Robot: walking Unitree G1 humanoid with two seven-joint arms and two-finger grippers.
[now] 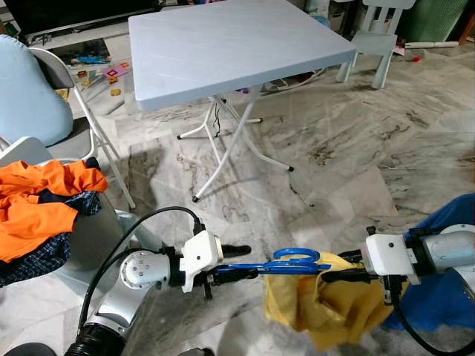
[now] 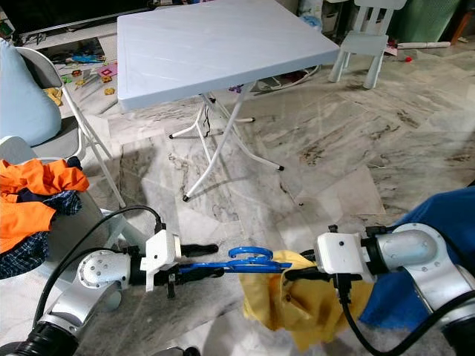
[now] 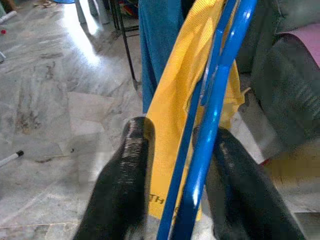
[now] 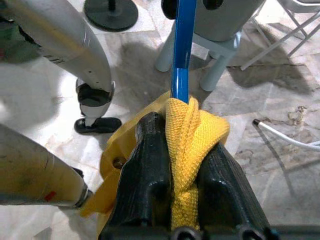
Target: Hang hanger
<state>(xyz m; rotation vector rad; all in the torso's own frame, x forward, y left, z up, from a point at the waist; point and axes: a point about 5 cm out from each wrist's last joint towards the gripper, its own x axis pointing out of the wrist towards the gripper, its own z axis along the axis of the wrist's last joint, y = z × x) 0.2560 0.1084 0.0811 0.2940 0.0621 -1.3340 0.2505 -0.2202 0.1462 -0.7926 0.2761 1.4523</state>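
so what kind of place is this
Probably a home living area: marble-look tiled floor, a folding table, a child's white chair, scattered toys and a pile of clothes.

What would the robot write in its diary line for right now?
left gripper: open around blue hanger | right gripper: shut on yellow shirt | shirt draped on hanger | above marble floor
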